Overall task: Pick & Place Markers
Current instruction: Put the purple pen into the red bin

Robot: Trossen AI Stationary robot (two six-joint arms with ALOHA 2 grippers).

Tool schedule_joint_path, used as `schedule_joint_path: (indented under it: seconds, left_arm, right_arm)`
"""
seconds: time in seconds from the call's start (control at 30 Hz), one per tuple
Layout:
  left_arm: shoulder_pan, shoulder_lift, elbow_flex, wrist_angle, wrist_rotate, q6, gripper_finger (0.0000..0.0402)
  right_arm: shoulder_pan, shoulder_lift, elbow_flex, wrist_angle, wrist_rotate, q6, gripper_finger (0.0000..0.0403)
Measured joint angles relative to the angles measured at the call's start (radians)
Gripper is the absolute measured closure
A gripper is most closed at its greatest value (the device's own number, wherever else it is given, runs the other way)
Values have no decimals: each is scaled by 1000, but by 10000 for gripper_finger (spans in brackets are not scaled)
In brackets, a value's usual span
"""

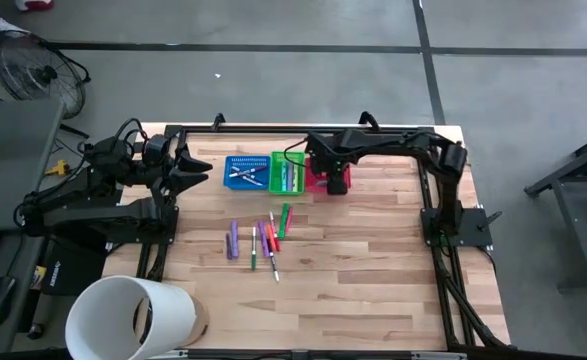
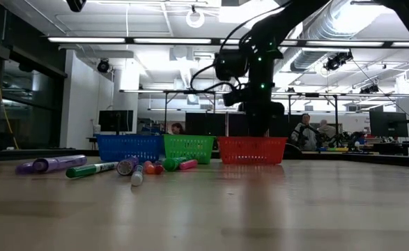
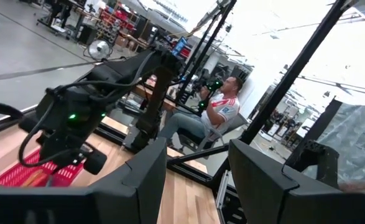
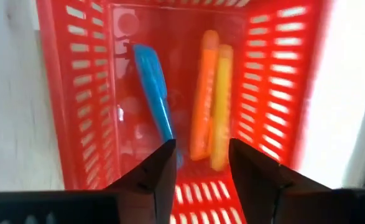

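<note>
**Right claw open over the red basket, loose markers still out on the wood**

The wooden tabletop [image 1: 373, 270] carries everything. A large white cylinder [image 1: 123, 318] stands at its near left corner, well away from both claws. The left arm waits at the left edge, its left claw [image 1: 201, 167] parted and empty, just left of the blue basket [image 1: 245, 173]. From its wrist view a seated person in a red and white shirt [image 3: 216, 112] shows in the room beyond the table frame.

Three mesh baskets sit in a row: blue, then the green basket [image 1: 286, 173], then the red basket [image 4: 76, 93]. The right claw [image 4: 201, 171] hangs directly above the red one, pointing down into it, fingers apart with nothing between them. From above, the arm's body covers most of that basket.

Below the right claw, on the red basket's floor, lie three markers: a blue marker [image 4: 154, 93], an orange marker [image 4: 205, 93] and a yellow marker [image 4: 221, 106], the last two side by side and touching. The claw's own left finger partly hides the blue marker's near end.

The loose markers [image 1: 261, 240] lie on the bare wood, toward the table's near side and to the left of the right claw, well apart from it. Roughly seven or eight can be made out: purple, green, red and white ones. They overlap, so the count is uncertain. The blue and green baskets each hold a few more, too small to count.
</note>
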Motion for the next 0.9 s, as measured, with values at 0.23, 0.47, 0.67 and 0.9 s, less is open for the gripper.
schedule_joint_path:
  seconds: [0.23, 0.47, 0.67, 0.9]
  left_arm:
    - [0, 1, 0, -7, -23, 7, 229]
    - [0, 41, 0, -20, -134, 9, 229]
    - [0, 165, 0, -14, -134, 67, 229]
    - [0, 301, -1, -15, -196, 64, 229]
  right_arm:
    - [-8, -121, 2, 2, -4, 75, 228]
    - [-8, -287, 2, -69, -18, 165, 174]
    - [-8, -431, 2, -172, 8, 298, 134]
    - [-8, -566, 2, -280, 73, 461, 121]
